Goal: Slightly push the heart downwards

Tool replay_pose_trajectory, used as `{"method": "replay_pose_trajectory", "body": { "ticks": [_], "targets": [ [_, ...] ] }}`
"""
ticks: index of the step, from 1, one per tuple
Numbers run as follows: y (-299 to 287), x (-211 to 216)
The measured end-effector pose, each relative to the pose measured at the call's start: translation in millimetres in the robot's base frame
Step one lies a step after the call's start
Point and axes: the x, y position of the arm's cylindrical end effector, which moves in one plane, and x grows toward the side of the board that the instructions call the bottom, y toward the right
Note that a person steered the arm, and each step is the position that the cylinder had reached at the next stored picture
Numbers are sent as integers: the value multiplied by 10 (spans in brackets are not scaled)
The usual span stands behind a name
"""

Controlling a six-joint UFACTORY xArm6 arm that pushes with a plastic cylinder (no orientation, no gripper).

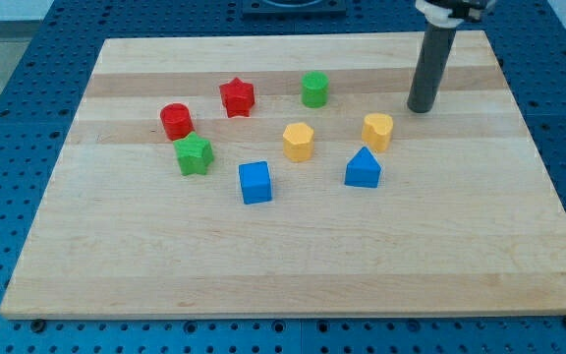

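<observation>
The yellow heart (378,130) sits right of the board's middle. My tip (421,108) rests on the board just above and to the right of the heart, a short gap away. A blue triangular block (363,169) lies directly below the heart. A yellow hexagon (299,142) lies to the heart's left.
A green cylinder (313,89) and a red star (236,96) stand near the view's top. A red cylinder (176,121), a green star (194,154) and a blue cube (255,182) lie at the left. The wooden board (293,275) sits on a blue perforated table.
</observation>
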Motion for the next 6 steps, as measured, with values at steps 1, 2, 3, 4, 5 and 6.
{"method": "replay_pose_trajectory", "body": {
  "ticks": [1,2,3,4,5,6],
  "targets": [
    [-122,429],
    [-262,973],
    [-639,1494],
    [-1257,1782],
    [-2102,1819],
    [-2800,1681]
  ]
}}
